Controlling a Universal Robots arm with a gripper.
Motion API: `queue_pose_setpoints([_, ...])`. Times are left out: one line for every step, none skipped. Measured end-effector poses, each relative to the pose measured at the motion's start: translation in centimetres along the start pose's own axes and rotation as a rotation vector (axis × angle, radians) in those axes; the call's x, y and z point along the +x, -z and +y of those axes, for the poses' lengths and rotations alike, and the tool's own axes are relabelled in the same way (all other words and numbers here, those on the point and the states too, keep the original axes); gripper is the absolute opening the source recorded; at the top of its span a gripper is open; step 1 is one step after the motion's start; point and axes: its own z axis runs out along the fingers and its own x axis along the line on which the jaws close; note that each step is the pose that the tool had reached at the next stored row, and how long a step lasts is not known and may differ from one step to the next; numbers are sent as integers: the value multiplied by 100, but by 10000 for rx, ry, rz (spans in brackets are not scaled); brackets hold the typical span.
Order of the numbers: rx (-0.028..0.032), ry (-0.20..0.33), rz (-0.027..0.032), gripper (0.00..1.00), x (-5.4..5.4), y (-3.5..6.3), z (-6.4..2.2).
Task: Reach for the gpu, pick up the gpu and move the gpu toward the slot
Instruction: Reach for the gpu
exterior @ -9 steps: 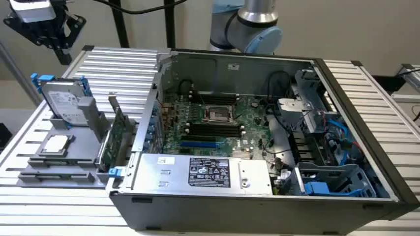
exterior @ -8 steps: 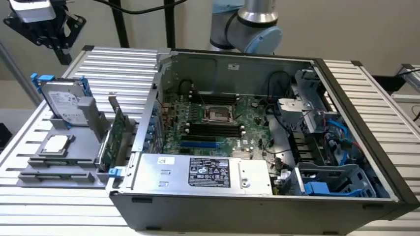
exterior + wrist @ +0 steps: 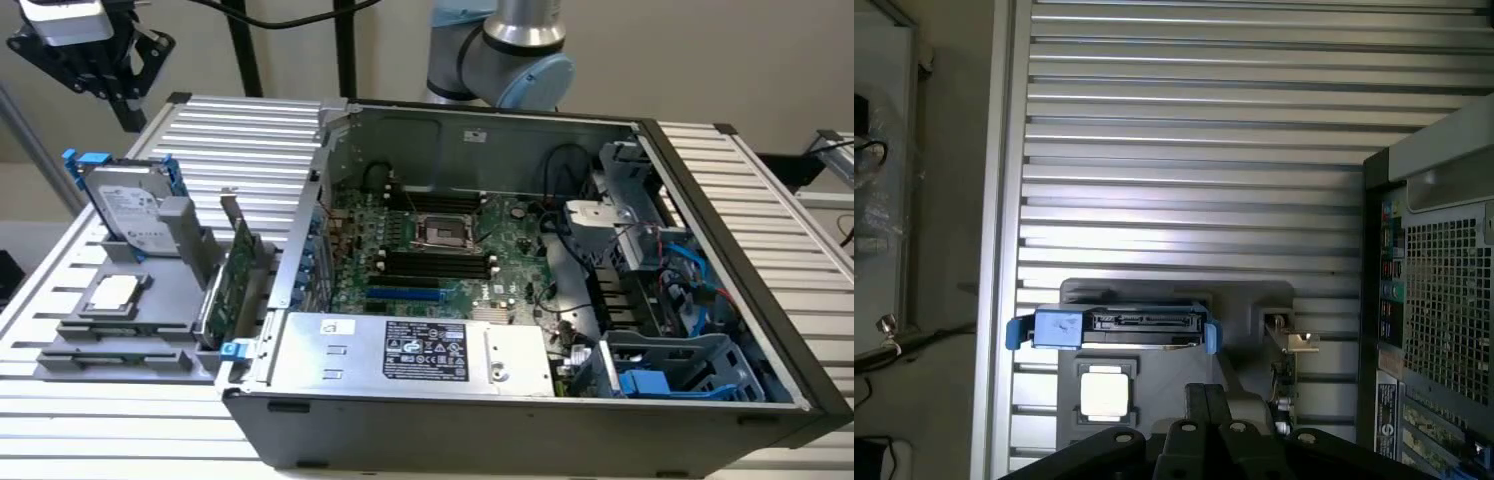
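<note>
Pincer [image 3: 1204,395] (closed, empty) hangs high, well apart from the upright gpu [image 3: 240,265].

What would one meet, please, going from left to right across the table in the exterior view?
Silver hard drive in a blue frame → thin green gpu card → green motherboard → blue-grey plastic drive cage.

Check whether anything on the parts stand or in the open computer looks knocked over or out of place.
Nothing stands out. The gpu stands on edge in the grey stand beside the case, the hard drive sits in its cradle, the chip lies flat.
</note>
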Motion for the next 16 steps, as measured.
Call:
queue_pose_setpoints([0, 0, 0, 11, 0, 0, 0])
queue_pose_setpoints([0, 0, 0, 11, 0, 0, 0])
queue_pose_setpoints([0, 0, 0, 11, 0, 0, 0])
queue_pose_setpoints([0, 0, 0, 11, 0, 0, 0])
queue_pose_setpoints([0, 0, 0, 11, -3, 0, -4])
queue_pose_setpoints([0, 1, 1, 11, -11, -1, -16])
queue_pose_setpoints([1, 0, 3, 11, -25, -2, -35])
queue_pose_setpoints([1, -1, 6, 11, -43, -3, -61])
queue_pose_setpoints([0, -1, 6, 11, -62, -5, -91])
queue_pose_setpoints([-1, 0, 8, 11, -83, -7, -123])
queue_pose_setpoints([0, 1, 9, 11, -102, -8, -157])
queue_pose_setpoints([0, 0, 8, 11, -122, -10, -193])
queue_pose_setpoints([0, -1, 9, 11, -139, -12, -227])
queue_pose_setpoints([0, -1, 8, 11, -154, -15, -261])
queue_pose_setpoints([0, 0, 9, 11, -169, -18, -295])
queue_pose_setpoints([0, 1, 9, 11, -183, -22, -328])
